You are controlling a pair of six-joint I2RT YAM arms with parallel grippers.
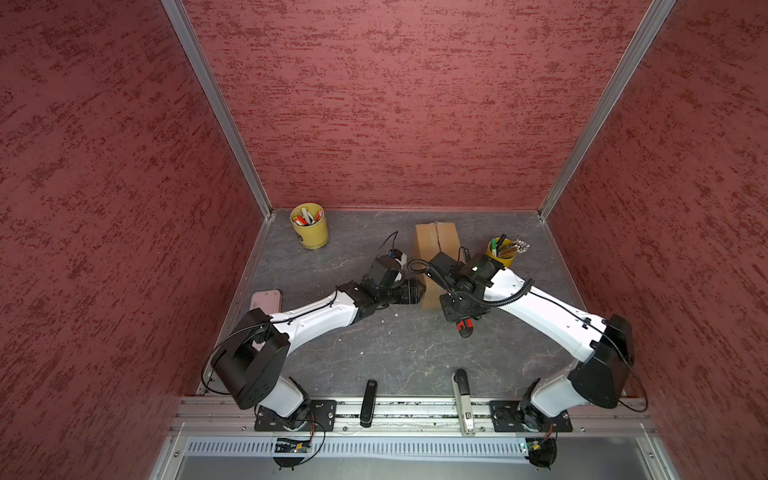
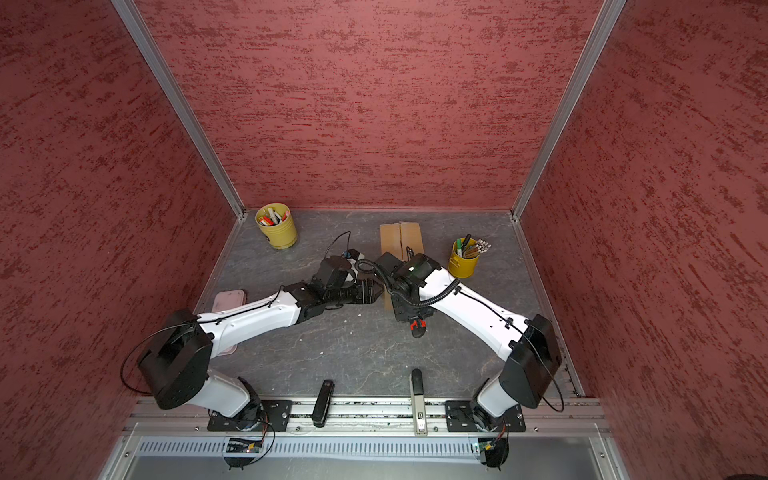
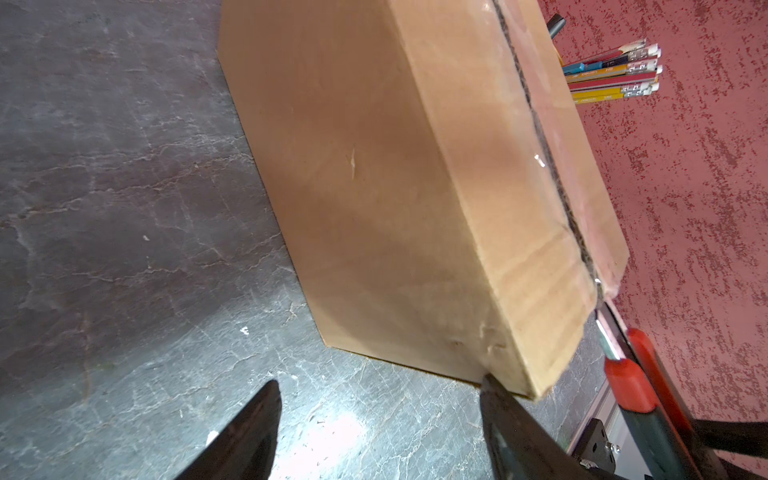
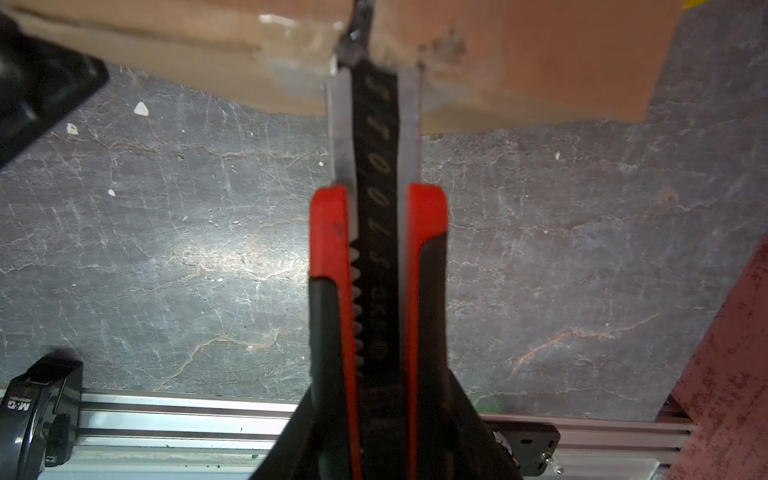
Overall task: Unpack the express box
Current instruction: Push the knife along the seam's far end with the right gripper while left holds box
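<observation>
The express box [image 1: 436,241], a brown carton with a centre seam, lies lengthwise mid-table in both top views [image 2: 401,239]. My left gripper [image 3: 380,384] is open beside the box's [image 3: 395,187] near left corner. One fingertip [image 3: 492,390] touches that corner, and nothing sits between the fingers. It shows in a top view as left gripper [image 1: 417,291]. My right gripper [image 4: 378,415] is shut on a red and black utility knife [image 4: 378,208]. The blade tip meets the seam at the box's [image 4: 519,62] near end. The knife's red body [image 1: 464,326] pokes out below the right wrist.
A yellow cup of markers [image 1: 309,226] stands at the back left and a yellow cup of pencils [image 1: 500,253] just right of the box. A pink case [image 1: 266,301] lies under the left arm. A black stapler [image 1: 368,401] and a grey stapler [image 1: 463,399] rest by the front rail.
</observation>
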